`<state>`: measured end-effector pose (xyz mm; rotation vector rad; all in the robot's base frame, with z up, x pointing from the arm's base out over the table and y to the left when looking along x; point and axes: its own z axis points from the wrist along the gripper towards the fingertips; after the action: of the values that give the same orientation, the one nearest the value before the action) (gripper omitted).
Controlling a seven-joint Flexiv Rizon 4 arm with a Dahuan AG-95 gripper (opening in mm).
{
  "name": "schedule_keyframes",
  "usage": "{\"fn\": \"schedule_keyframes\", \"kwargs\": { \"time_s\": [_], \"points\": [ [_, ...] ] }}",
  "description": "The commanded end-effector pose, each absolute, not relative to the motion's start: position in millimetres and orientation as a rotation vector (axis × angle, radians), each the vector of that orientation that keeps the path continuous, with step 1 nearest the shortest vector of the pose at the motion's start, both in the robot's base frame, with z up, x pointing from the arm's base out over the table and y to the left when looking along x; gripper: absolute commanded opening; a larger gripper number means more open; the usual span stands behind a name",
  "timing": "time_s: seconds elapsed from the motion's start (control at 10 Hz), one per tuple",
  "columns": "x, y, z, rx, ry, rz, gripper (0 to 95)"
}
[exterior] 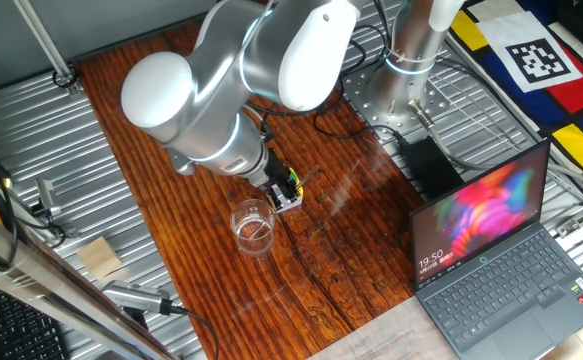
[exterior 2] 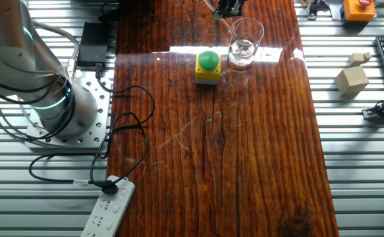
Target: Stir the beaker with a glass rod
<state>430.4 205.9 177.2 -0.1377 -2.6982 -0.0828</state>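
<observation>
My claw (exterior 2: 229,8) grips the glass rod (exterior 2: 234,31), whose low end sits inside the beaker (exterior 2: 246,43). The yellow box (exterior 2: 207,68) is near the beaker, at its 8 o'clock.

Surface (exterior 2: 244,164): dark reddish wood planks, glossy, with a glare band; ribbed metal decking (exterior 2: 363,171) on both sides. Open laptop (exterior: 491,250), screen lit. White power strip (exterior 2: 107,212). Wooden blocks (exterior 2: 352,79). Colour-blocked mat (exterior: 561,90) bearing a black-and-white marker.
</observation>
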Motion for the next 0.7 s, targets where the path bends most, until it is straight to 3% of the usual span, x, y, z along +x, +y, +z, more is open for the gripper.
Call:
{"fn": "schedule_keyframes", "kwargs": {
  "time_s": [0.1,0.7],
  "points": [
    [430.3,205.8,178.0,-0.136,-2.697,-0.082,0.0],
    [435.2,206.6,182.4,-0.137,-2.662,-0.075,0.0]
  ]
}}
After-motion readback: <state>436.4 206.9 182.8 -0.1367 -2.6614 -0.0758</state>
